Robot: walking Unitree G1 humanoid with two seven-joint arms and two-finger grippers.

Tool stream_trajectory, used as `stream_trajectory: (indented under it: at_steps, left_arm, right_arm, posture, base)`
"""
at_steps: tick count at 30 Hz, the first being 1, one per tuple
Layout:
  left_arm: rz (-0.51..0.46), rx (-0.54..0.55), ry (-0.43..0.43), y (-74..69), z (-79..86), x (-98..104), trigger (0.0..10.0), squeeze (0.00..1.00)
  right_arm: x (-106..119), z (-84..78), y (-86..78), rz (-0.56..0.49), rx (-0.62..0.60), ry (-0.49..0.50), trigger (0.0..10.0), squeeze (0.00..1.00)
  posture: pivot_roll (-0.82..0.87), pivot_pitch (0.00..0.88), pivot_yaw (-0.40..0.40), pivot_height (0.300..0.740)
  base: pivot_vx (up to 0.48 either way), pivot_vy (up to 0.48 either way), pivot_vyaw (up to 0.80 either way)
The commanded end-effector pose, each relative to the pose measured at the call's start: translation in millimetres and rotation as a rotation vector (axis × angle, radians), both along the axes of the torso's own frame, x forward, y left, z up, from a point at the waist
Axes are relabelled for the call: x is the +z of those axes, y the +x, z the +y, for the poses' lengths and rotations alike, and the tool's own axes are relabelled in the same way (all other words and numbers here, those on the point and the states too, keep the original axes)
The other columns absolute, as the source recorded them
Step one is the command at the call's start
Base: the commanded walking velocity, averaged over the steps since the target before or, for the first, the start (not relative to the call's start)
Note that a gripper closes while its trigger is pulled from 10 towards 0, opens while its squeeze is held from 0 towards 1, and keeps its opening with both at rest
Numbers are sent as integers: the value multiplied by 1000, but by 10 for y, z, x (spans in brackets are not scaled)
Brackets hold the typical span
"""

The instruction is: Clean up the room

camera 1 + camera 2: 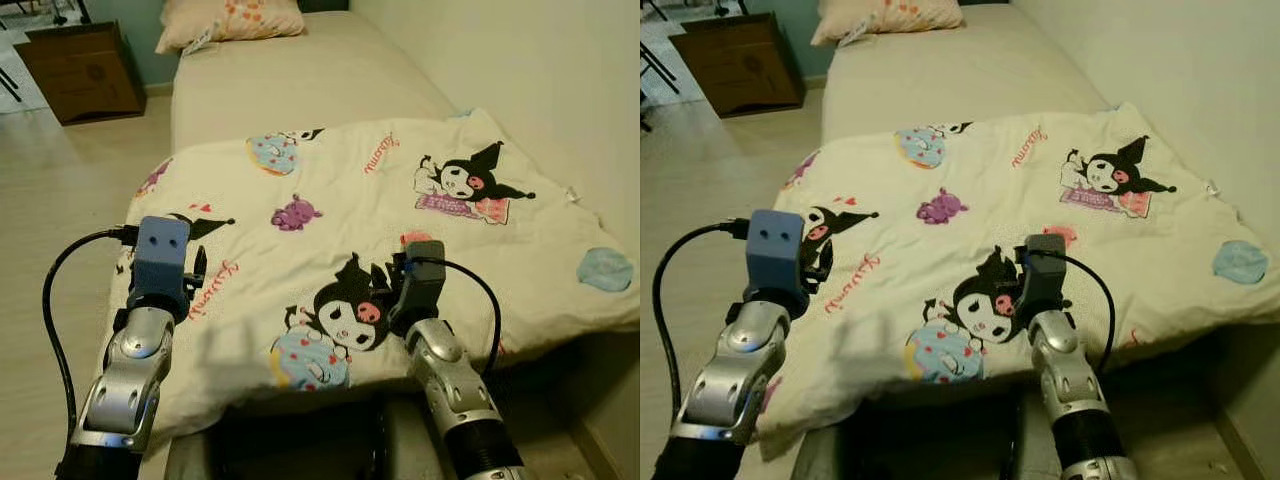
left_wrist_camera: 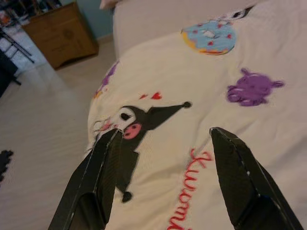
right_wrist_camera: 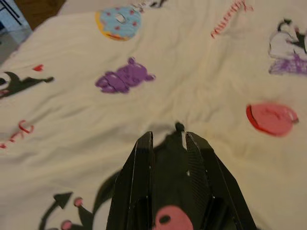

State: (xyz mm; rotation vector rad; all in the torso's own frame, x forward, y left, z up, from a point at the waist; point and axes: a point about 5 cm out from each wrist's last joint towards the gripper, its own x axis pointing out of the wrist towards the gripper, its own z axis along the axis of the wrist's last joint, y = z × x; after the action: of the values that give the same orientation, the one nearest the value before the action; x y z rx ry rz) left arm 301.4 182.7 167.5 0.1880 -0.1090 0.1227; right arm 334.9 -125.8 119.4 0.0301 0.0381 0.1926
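A cream blanket (image 1: 350, 190) printed with cartoon figures lies spread over the near half of the bed, its front edge hanging over the foot. My left gripper (image 2: 165, 134) hovers open well above the blanket's left near part, over a black-hatted figure and red lettering. My right gripper (image 3: 168, 136) hovers over the blanket near its front middle, fingers drawn together above a black cartoon figure (image 1: 350, 305). Creases in the fabric show beyond the fingertips.
Bare mattress (image 1: 300, 80) extends beyond the blanket to a pillow (image 1: 230, 20) at the head. A wooden cabinet (image 1: 85, 70) stands on the floor at the far left. A wall (image 1: 560, 80) runs along the bed's right side. Pale floor (image 1: 60, 200) lies left of the bed.
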Motion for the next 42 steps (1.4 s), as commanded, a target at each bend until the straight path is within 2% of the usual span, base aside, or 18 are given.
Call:
stream_trajectory:
  at_steps: [1, 7, 17, 24, 31, 42]
  left_arm:
    - [21, -24, 16, -36, -35, -81, 10000, 0]
    - [17, -62, 24, -59, -83, -126, 10000, 0]
    - [21, -36, -17, -71, -90, -171, 10000, 0]
    - [31, -29, -14, -94, -91, -252, 10000, 0]
    - [47, -18, -30, -139, -68, -306, 10000, 0]
    - [87, -33, -21, -217, -120, -457, 10000, 0]
  right_arm:
    - [-31, 27, -23, 6, 15, -13, 10000, 0]
    - [-20, 48, -2, -12, 29, -24, 10000, 0]
    - [-10, 93, 18, -14, 47, -28, 10000, 0]
    - [-153, 80, -26, 32, 39, -6, 10000, 0]
    - [-196, 53, -53, 50, 39, 6, 10000, 0]
    - [-213, 42, -62, 31, 21, 11, 10000, 0]
  posture:
    - [-39, 103, 18, 635]
    - [-34, 95, 11, 655]
    - [-37, 85, 16, 690]
    - [-36, 75, 18, 720]
    - [-34, 71, 14, 740]
    - [-29, 73, 14, 740]
  base:
    - [0, 0, 0]
    - [0, 0, 0]
    - [0, 0, 0]
    - [0, 0, 0]
    - [0, 0, 0]
    - [0, 0, 0]
